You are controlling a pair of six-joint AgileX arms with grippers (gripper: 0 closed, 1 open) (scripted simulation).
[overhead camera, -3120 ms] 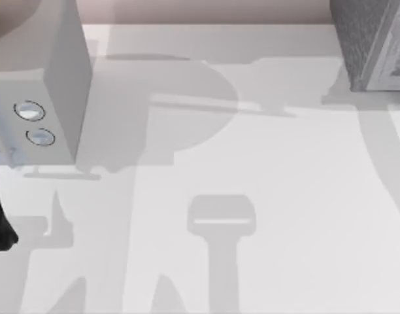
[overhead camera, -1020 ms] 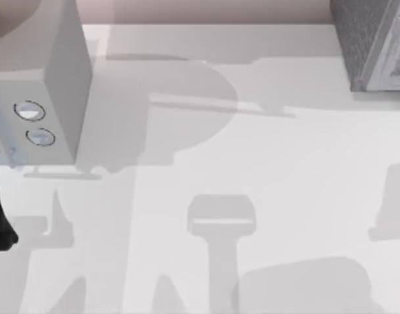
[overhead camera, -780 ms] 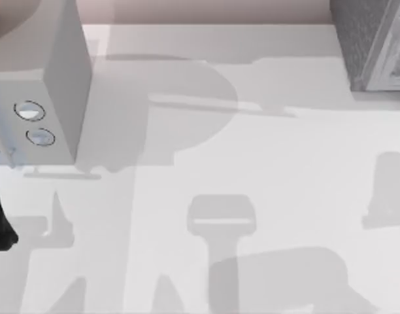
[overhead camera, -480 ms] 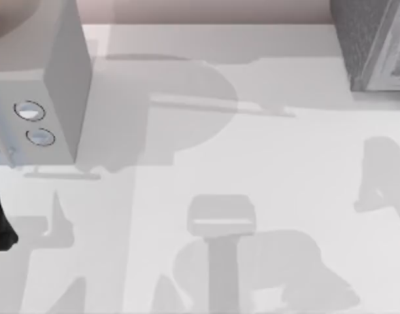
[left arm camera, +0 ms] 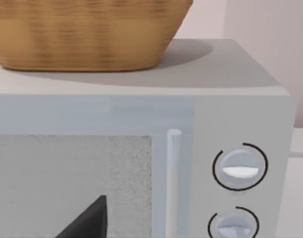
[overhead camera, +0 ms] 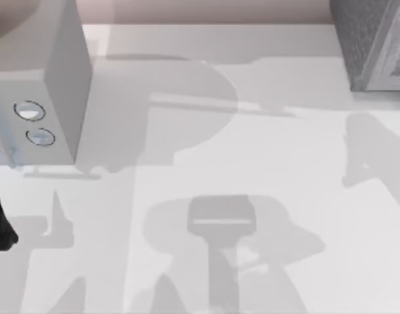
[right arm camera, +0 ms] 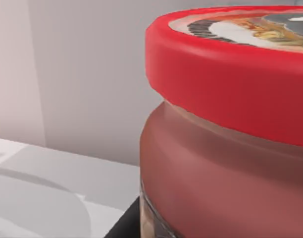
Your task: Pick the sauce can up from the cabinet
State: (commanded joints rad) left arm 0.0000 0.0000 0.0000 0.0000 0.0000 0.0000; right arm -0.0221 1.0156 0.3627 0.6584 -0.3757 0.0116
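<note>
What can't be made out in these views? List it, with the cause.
cabinet: top view, cut off by the picture's top and right edges; inside hidden.
sauce can: right wrist view, base cut off by the lower edge; its support cannot be told.
basket: left wrist view, cut off above; contents hidden.

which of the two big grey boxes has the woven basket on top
The smooth pale grey box with two round dials at the table's left; the tan woven basket sits on its top. The dark speckled grey cabinet at the right carries none.
</note>
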